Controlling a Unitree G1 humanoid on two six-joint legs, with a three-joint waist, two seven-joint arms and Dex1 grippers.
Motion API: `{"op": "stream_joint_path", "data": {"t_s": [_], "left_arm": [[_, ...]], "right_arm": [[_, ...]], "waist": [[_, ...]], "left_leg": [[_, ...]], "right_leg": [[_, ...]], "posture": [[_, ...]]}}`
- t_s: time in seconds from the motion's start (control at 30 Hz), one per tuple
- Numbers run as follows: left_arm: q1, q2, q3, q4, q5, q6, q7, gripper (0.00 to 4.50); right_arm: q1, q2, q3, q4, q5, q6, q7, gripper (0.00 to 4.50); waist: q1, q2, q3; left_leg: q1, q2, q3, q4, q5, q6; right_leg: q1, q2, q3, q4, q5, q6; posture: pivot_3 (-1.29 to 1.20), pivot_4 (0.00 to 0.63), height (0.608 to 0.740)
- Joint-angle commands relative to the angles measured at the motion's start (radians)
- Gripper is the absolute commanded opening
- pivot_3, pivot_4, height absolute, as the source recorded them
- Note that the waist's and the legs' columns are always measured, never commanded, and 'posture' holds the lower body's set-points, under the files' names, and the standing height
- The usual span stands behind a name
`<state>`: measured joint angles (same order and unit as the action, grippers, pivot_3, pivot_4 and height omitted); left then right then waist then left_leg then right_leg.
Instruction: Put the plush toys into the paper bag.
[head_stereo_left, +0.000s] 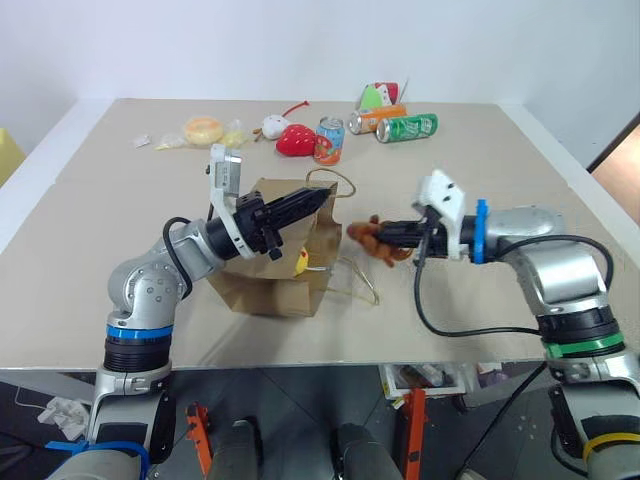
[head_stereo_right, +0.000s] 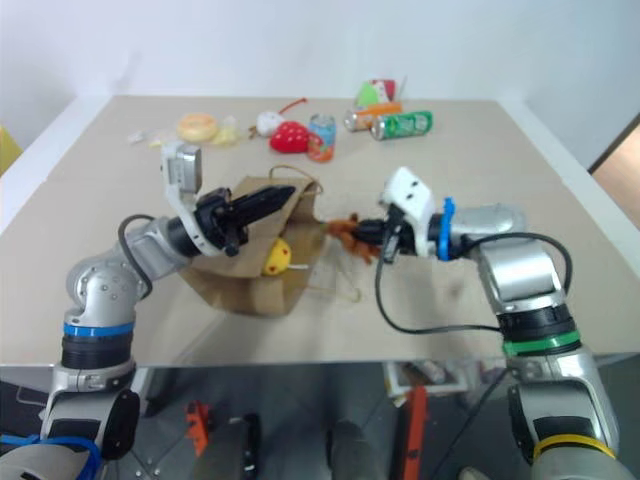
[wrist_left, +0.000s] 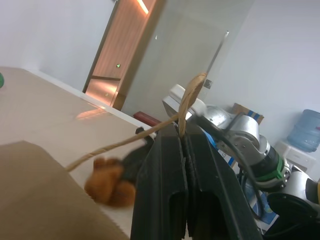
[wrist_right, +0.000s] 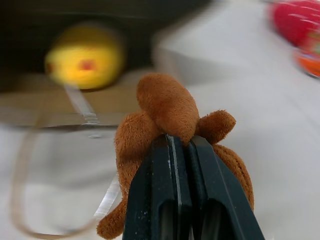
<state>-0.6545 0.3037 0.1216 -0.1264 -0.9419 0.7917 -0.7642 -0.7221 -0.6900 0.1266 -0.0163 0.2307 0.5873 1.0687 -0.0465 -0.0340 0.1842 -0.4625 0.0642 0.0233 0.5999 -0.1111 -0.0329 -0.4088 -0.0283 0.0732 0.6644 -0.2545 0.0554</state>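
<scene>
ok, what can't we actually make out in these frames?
- Monkey plush: face hidden in the right wrist view; the right gripper shows its back.
- Yellow egg plush: partly covered by the paper bag wall in the left head view, blurred in the right wrist view.
- Bag interior: dark, contents beyond the egg plush unreadable.
- Left gripper: shut on the bag's cord handle; the grip point is hidden between the fingers.
- Cans at the far edge: labels too small.
</scene>
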Motion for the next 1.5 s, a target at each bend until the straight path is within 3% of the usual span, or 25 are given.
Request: {"op": "stream_joint_path", "data": {"t_s": [0.03,0.3,0.63,0.73,0.87,1.1,1.33,1.5], "left_arm": [[-0.012,0.005,0.006,-0.021,-0.008,-0.008,-0.003,0.0],[-0.013,0.003,0.005,-0.019,-0.008,-0.01,-0.003,0.0],[-0.013,0.003,0.005,-0.019,-0.009,-0.01,-0.003,0.0],[-0.012,-0.004,0.002,-0.022,-0.01,-0.011,-0.001,0.0],[-0.016,-0.007,0.0,-0.016,-0.007,-0.012,-0.005,0.0],[-0.018,-0.013,0.003,-0.018,-0.005,-0.013,-0.004,0.0],[-0.014,-0.008,-0.001,-0.019,-0.007,-0.015,-0.001,0.0],[-0.02,-0.006,-0.001,-0.012,-0.006,-0.017,-0.003,0.0]], "right_arm": [[-0.064,0.06,0.052,-0.092,0.007,0.011,-0.019,0.05],[-0.132,0.165,0.12,-0.022,-0.044,-0.041,-0.074,0.05],[-0.134,0.173,0.12,-0.01,-0.053,-0.054,-0.073,0.05],[-0.143,0.456,0.047,0.181,-0.041,-0.141,-0.348,0.05],[-0.183,0.557,-0.02,0.276,-0.029,-0.168,-0.435,0.05],[-0.111,0.522,0.053,0.176,-0.014,-0.118,-0.326,0.05],[-0.082,0.403,0.049,0.094,0.044,-0.058,-0.19,0.05],[-0.072,0.384,0.055,0.055,0.099,-0.01,-0.134,0.05]], "waist": [[0.001,0.0,0.0],[0.003,0.0,0.0],[0.003,0.0,0.0],[-0.007,-0.002,-0.001],[0.001,-0.001,0.0],[0.009,-0.001,0.0],[0.005,-0.001,0.0],[0.002,-0.001,0.0]], "left_leg": [[0.0,0.0,0.0,0.0,0.0,0.0],[-0.001,0.0,0.0,0.0,0.0,0.0],[-0.001,0.0,0.0,0.0,0.0,0.0],[0.001,0.002,0.0,0.0,0.0,0.0],[0.0,0.002,-0.004,-0.001,0.001,-0.001],[-0.002,0.0,-0.003,0.0,0.001,-0.001],[-0.002,0.001,-0.004,-0.001,0.001,-0.001],[-0.002,0.001,-0.004,-0.001,0.001,-0.001]], "right_leg": [[0.0,0.0,0.0,0.0,0.0,0.001],[0.0,0.0,0.0,0.0,0.0,0.001],[0.0,0.0,0.0,0.0,0.0,0.0],[0.0,0.002,0.0,0.0,0.001,-0.001],[-0.001,0.004,0.0,0.002,0.002,-0.002],[0.0,0.0,-0.001,0.001,0.001,-0.001],[-0.001,0.002,-0.001,0.001,0.001,-0.001],[-0.001,0.002,-0.001,0.001,0.001,-0.001]], "posture": [[0.0,0.15,0.74],[0.0,0.15,0.74],[0.0,0.15,0.74],[0.0,0.15,0.74],[0.0,0.15,0.74],[0.0,0.15,0.74],[0.0,0.15,0.74],[0.0,0.15,0.74]]}}
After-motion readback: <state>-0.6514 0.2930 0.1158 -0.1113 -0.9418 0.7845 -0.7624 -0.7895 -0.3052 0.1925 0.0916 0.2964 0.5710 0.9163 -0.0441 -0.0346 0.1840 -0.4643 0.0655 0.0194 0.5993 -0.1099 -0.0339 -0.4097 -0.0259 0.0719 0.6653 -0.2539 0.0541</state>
